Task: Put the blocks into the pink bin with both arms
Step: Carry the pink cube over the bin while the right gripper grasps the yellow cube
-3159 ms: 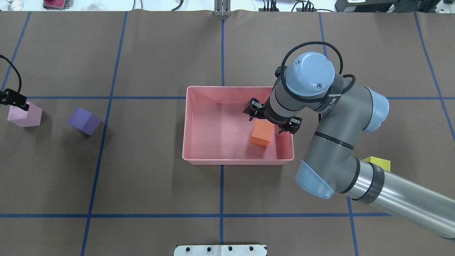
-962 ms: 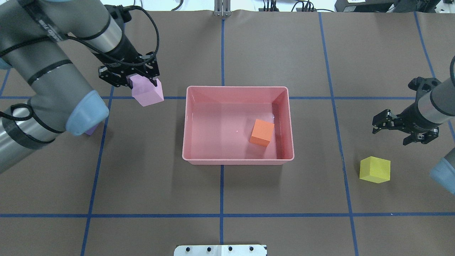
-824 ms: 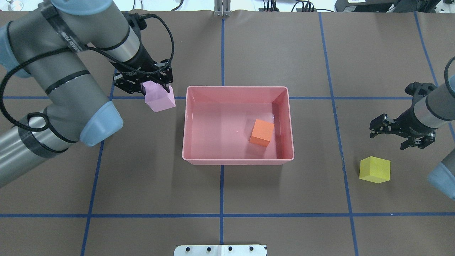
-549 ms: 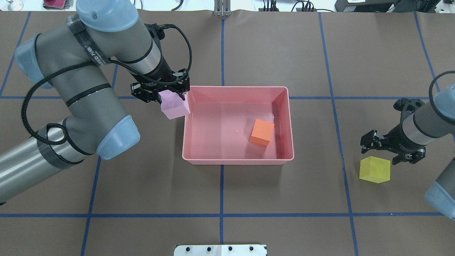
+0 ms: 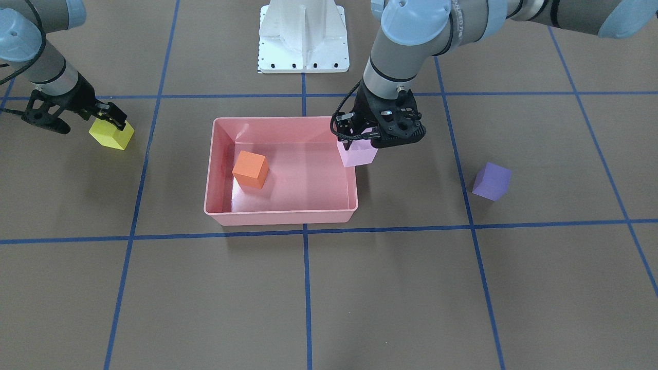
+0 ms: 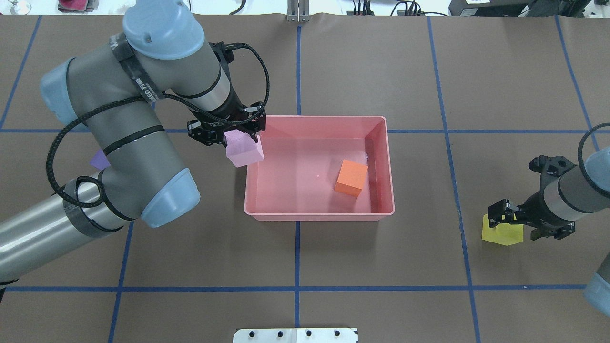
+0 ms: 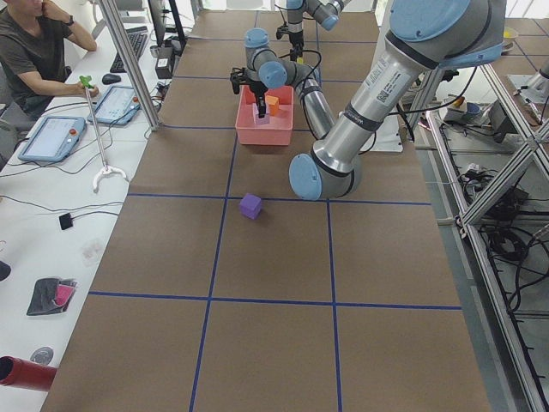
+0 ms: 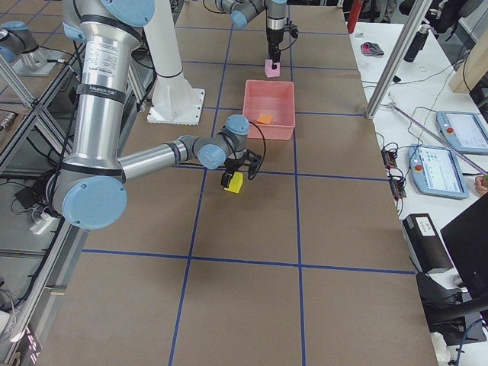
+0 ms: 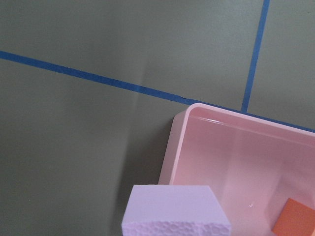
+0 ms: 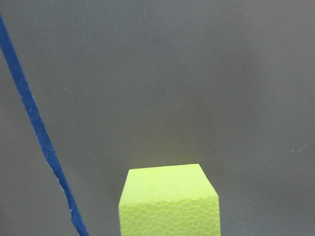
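Note:
My left gripper [image 6: 228,136] is shut on the light pink cube [image 6: 244,150] and holds it over the left rim of the pink bin [image 6: 319,216], near its far left corner. The cube [image 9: 174,209] and the bin's corner [image 9: 182,128] show in the left wrist view. The orange cube [image 6: 351,177] lies in the bin's right half. My right gripper [image 6: 518,223] is open, its fingers on either side of the yellow cube [image 6: 501,233] on the table at the right. The purple cube [image 5: 491,181] lies on the table to the left, mostly hidden by my left arm in the overhead view.
The white pedestal base [image 5: 303,36] stands at the robot's edge of the table. Blue tape lines [image 6: 297,288] cross the brown table cover. In the exterior left view a person [image 7: 34,51] sits at a side desk, with a reacher-grabber tool [image 7: 99,129] beside them.
My left arm has carried the light pink cube rightwards from the table's left edge to the bin's left rim. My right gripper left the orange cube in the bin, swung right and came down over the yellow cube.

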Controlling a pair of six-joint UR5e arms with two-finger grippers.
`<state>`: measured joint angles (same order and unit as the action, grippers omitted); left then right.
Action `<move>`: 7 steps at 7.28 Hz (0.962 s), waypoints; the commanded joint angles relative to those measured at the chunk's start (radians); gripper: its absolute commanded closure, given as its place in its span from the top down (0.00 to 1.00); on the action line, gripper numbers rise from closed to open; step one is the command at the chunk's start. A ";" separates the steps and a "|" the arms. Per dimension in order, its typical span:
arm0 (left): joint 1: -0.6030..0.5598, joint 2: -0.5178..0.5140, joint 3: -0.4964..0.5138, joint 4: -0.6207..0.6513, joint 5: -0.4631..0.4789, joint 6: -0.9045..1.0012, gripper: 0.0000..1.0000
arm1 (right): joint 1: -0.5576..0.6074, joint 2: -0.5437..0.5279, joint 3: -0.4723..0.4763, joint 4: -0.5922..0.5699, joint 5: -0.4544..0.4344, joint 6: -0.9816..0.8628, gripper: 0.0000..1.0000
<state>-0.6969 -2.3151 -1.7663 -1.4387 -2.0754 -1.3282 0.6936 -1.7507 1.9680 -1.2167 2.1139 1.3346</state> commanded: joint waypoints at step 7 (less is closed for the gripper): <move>0.114 -0.090 0.191 -0.053 0.052 0.001 0.00 | 0.242 0.451 0.052 -0.382 0.256 0.020 0.00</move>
<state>-0.5938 -2.4038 -1.6121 -1.4567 -2.0226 -1.3271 0.8817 -1.5241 2.0216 -1.3659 2.3133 1.3482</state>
